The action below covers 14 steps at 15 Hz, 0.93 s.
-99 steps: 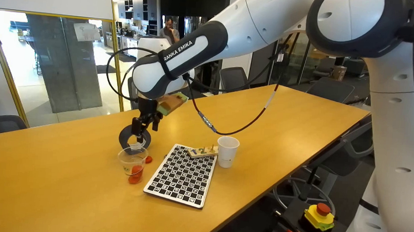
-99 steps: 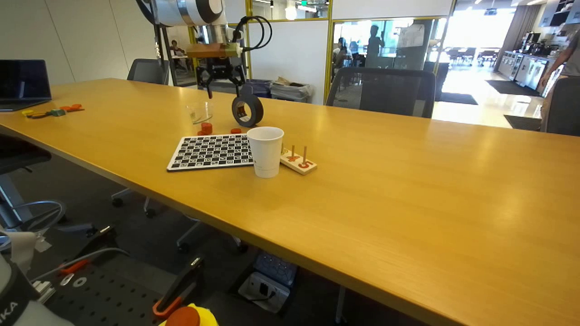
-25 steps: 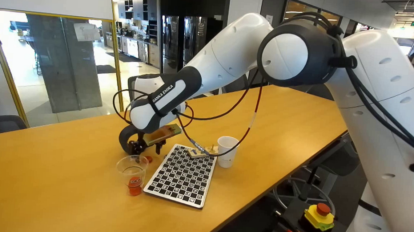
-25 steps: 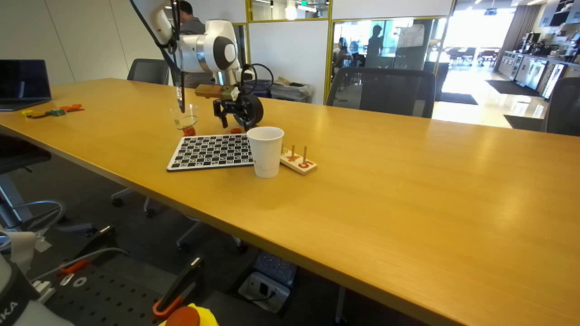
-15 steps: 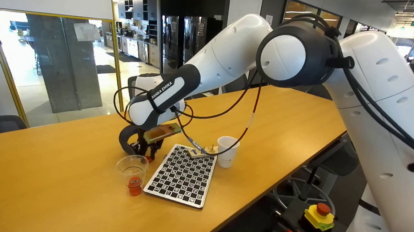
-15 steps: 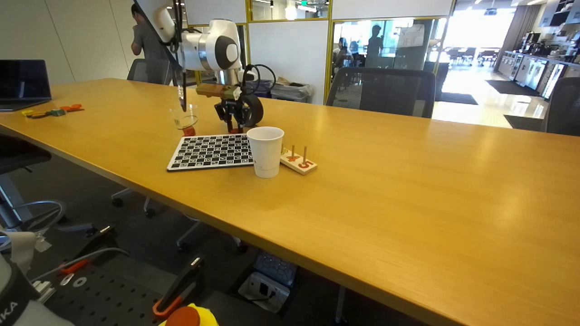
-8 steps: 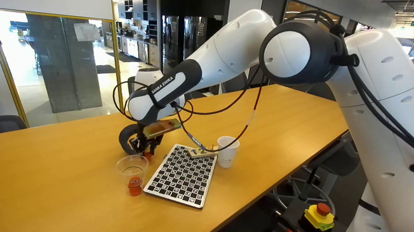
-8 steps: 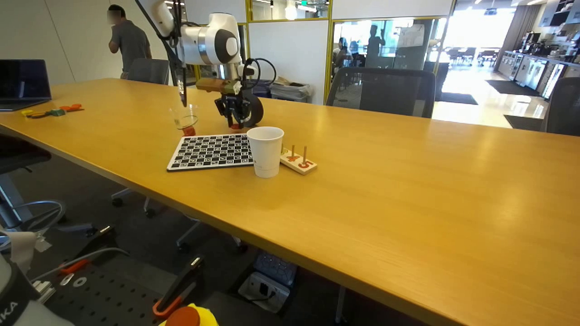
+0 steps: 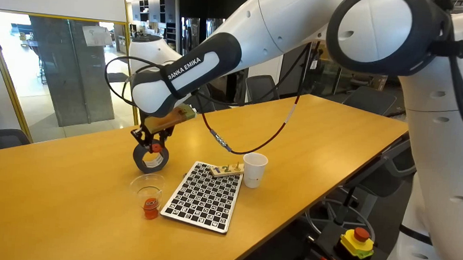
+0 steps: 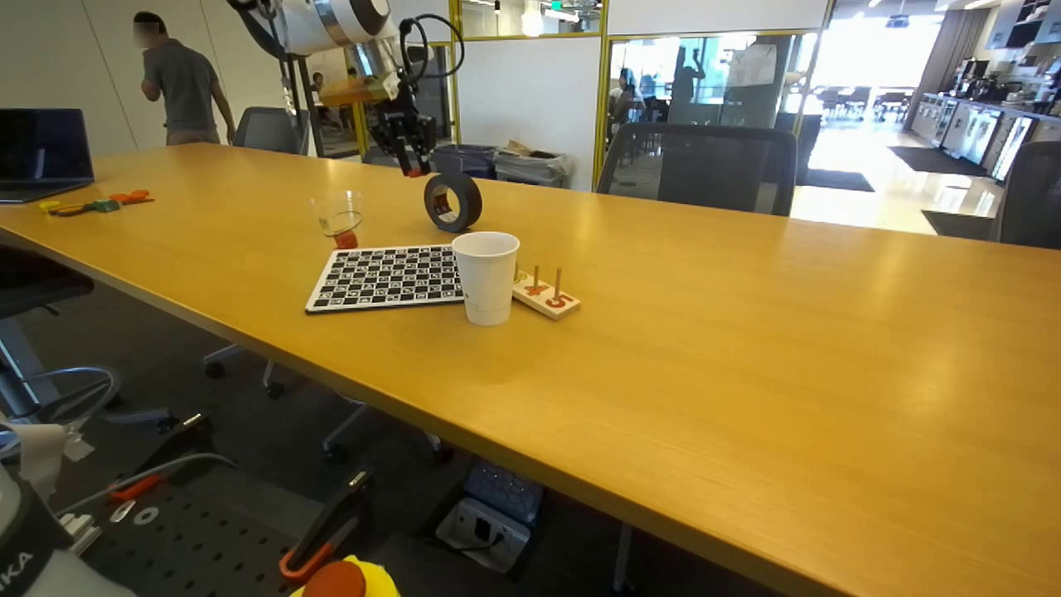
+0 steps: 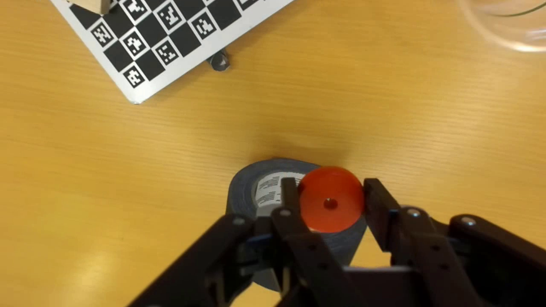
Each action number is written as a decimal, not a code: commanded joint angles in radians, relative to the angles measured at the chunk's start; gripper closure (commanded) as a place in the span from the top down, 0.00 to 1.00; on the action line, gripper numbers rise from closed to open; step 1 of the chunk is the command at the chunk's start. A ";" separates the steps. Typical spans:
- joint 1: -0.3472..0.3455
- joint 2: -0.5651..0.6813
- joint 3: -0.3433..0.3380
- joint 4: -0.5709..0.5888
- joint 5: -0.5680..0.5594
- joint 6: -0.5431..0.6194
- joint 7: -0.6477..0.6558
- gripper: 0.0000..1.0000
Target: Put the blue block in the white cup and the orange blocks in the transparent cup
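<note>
1. The pincer (image 11: pixel 330 198) is gripping one orange block (image 11: pixel 330 181), its jaws drawn in to the width of that disc and touching it on both sides.
2. In an exterior view the block is hanging left of centre, off the counter (image 9: pixel 67 208) and overlapping the black tape roll (image 9: pixel 138 160) from this angle.
3. The transparent cup (image 9: pixel 145 193) is standing upright in the lower left of that frame, more orange blocks (image 9: pixel 151 211) seemingly lying inside at its bottom.
4. As I am judging it, the step in hand is carrying this block to that cup, toward the upper right corner of the wrist view, where part of its rim is showing.
5. The carry should be passing high, so that the block is crossing above the rim; a thin cup is probably sliding or tipping at a nudge.
6. Clear plastic is hiding its edges well, so checking the line-up in both exterior views is paying off.
7. Once centred, the pincer should be dipping a little and parting its jaws gently; a round block is likely rolling off after a miss.
8. The white cup (image 9: pixel 254 170), right of centre, should not be receiving this block.
</note>
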<state>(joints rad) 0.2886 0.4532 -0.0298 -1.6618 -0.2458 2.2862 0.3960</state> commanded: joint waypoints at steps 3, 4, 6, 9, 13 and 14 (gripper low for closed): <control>0.029 -0.119 0.073 -0.079 -0.002 -0.120 -0.025 0.17; 0.029 -0.133 0.090 -0.088 0.005 -0.142 -0.031 0.17; 0.034 -0.152 0.121 -0.106 0.007 -0.179 -0.032 0.17; 0.040 -0.168 0.162 -0.133 0.011 -0.213 -0.026 0.17; 0.032 -0.174 0.190 -0.167 0.026 -0.182 -0.036 0.17; 0.027 -0.174 0.190 -0.175 0.029 -0.169 -0.034 0.17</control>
<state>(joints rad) 0.3295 0.3110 0.1529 -1.8000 -0.2477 2.0906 0.3874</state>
